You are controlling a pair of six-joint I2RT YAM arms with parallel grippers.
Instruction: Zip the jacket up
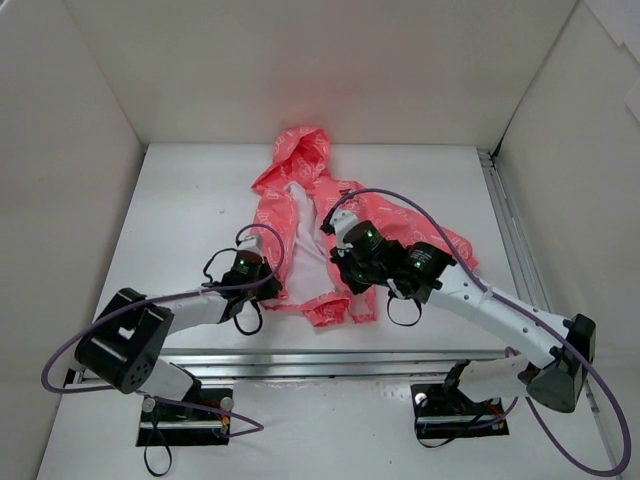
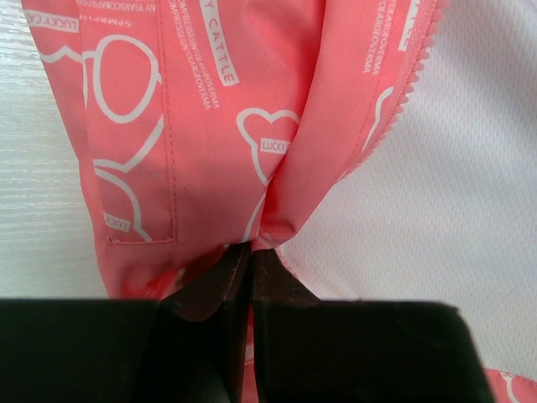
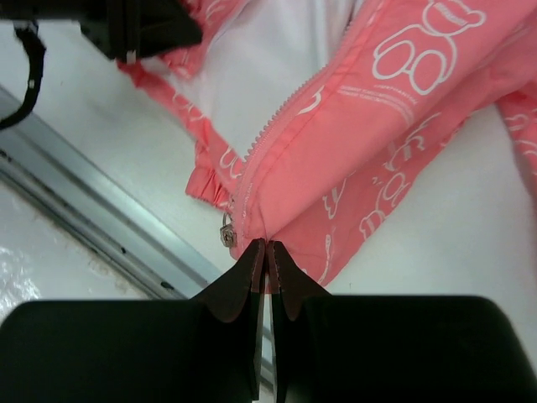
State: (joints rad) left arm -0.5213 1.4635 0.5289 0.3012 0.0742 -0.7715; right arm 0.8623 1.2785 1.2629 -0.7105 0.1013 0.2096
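Table (image 1: 180,200): white, walled on three sides.
Jacket (image 1: 285,200): coral-pink, hooded, lies mid-table, front open, white lining showing.
L gripper (image 2: 250,250): fingers pressed together, pinching hem fold.
R gripper (image 3: 265,245): fingers pressed together, nipping other front's bottom edge.
Zip pull (image 3: 227,231): metal, just beside R gripper tips.

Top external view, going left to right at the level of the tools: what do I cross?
The left tool, the jacket's white lining, the right tool, the jacket's sleeve, the metal rail.
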